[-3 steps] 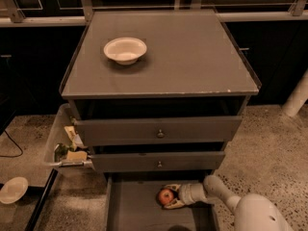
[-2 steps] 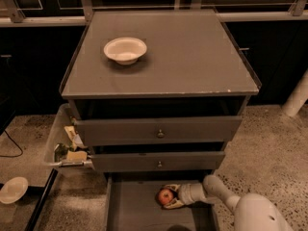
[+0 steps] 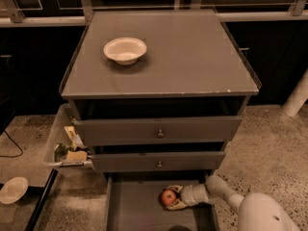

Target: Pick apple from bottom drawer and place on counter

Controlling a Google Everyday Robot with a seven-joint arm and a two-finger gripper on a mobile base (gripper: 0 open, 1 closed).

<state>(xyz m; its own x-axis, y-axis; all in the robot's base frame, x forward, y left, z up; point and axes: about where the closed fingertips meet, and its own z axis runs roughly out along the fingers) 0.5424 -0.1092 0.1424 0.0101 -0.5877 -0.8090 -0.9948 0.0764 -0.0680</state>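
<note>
Camera view: the two-finger gripper reaches low into the open dark grey bottom drawer, just in front of the two knobbed grey drawers above. Its pale fingers sit narrow on either side of the small round red apple, which rests on the drawer floor near the back, and they appear to hold it. By my reading the grasp step is in hand. The lift comes next, and it calls for drawing the apple out clear of the overhanging drawer fronts, then raising it to the flat grey counter, beside the shallow white bowl. The drawer's front is cut off by the frame edge. The white arm hides the drawer's right wall, and firm finger contact cannot be confirmed.
</note>
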